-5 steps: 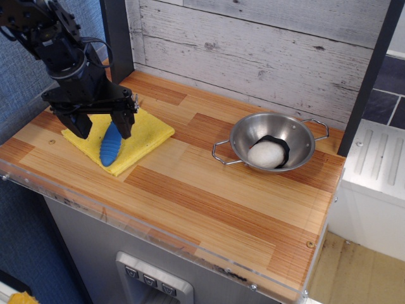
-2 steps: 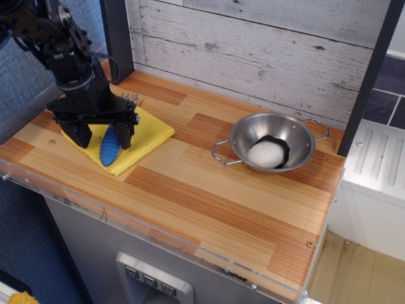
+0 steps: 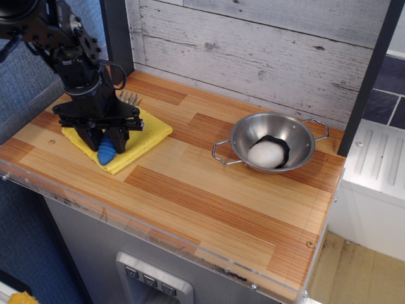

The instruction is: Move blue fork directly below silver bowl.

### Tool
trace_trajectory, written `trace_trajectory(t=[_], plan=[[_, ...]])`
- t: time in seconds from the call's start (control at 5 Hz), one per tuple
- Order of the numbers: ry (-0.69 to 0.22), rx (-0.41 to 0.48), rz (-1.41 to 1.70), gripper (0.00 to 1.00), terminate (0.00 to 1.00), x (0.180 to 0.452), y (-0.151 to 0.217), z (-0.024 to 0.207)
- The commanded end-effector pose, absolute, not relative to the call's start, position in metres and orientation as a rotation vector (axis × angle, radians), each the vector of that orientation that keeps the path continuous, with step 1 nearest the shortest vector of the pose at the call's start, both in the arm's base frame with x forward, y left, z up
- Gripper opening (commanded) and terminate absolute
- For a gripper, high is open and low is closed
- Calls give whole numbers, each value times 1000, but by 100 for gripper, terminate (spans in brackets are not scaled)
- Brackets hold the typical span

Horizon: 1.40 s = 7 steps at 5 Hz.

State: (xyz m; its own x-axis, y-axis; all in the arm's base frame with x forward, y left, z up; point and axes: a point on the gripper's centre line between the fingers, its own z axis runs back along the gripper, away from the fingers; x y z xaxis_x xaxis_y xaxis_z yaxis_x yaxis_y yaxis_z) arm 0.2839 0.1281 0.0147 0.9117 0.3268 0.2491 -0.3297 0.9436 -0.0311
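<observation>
One pincer [image 3: 101, 136] clenched on one blue fork [image 3: 106, 152], one yellow cloth [image 3: 147, 130], one silver bowl [image 3: 297, 136]

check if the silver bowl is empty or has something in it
Not empty: the silver bowl sits upright on the counter, holding a white rounded object on something black.

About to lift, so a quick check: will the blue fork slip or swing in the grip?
The blue fork has a thick ribbed handle, so slipping seems unlikely. It looks rigid. The end effector straddles the handle, with the tines far behind, so it may tilt.
</observation>
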Motion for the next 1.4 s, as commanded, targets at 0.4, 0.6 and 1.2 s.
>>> trace_trajectory(t=[0.4,0.6,1.2], plan=[[-392,44,319,0,0,294,120,52],[-458,48,310,0,0,296,114,69],[-560,24,278,0,0,284,70,98]])
